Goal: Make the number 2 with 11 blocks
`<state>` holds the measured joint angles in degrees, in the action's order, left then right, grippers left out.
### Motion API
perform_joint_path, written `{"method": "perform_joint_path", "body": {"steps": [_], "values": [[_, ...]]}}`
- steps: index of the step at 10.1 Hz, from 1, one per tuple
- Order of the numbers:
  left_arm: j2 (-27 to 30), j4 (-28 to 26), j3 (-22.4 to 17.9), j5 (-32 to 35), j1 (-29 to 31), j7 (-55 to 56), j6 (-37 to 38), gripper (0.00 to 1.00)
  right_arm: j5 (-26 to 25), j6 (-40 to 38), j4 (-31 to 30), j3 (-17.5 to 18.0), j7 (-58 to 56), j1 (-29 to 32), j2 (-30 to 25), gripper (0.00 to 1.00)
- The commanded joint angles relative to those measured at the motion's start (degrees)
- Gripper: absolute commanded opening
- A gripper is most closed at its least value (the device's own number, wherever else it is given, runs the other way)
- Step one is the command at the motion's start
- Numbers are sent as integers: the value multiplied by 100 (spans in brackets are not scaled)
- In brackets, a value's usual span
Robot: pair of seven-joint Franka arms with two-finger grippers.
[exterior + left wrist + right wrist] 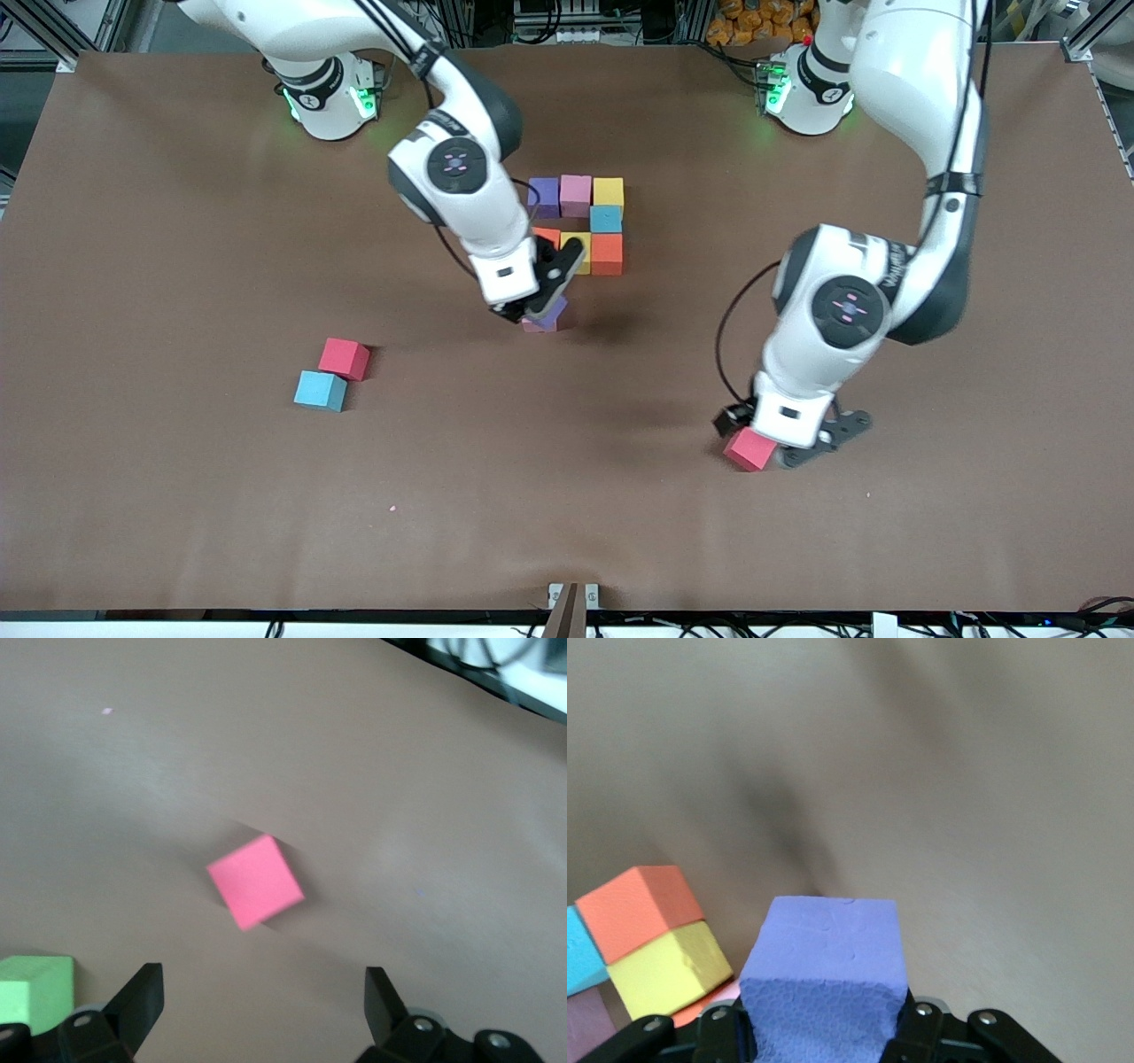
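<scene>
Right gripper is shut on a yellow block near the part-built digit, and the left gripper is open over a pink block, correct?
Not quite: the right gripper is shut on a purple block, as the right wrist view shows. The rest holds: left gripper open over the pink block.

The unfinished number 2 (pixel 580 223) sits mid-tabletop: a farthest row of purple, pink and yellow cubes, a light blue cube under the yellow, then an orange-yellow-orange row. A purple cube (pixel 551 315) is pinched in the right gripper (pixel 542 312), above a pink one just nearer the camera than that row. Loose blocks: a red cube (pixel 345 358) touching a blue cube (pixel 321 390), and another red cube (pixel 749 448) below the left gripper (pixel 769 446).
</scene>
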<state>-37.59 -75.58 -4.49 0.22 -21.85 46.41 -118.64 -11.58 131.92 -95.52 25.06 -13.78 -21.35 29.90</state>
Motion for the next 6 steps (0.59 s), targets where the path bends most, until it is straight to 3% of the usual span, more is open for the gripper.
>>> {"method": "perform_joint_path", "body": {"steps": [1, 6], "values": [[-178, 34, 45, -197, 312, 428, 26, 100, -1068, -79, 429, -63, -466, -308, 384, 43], [-766, 122, 72, -416, 357, 1510, -684, 100, -1172, 271, 755, -28, -951, -466, 991, 43]]}}
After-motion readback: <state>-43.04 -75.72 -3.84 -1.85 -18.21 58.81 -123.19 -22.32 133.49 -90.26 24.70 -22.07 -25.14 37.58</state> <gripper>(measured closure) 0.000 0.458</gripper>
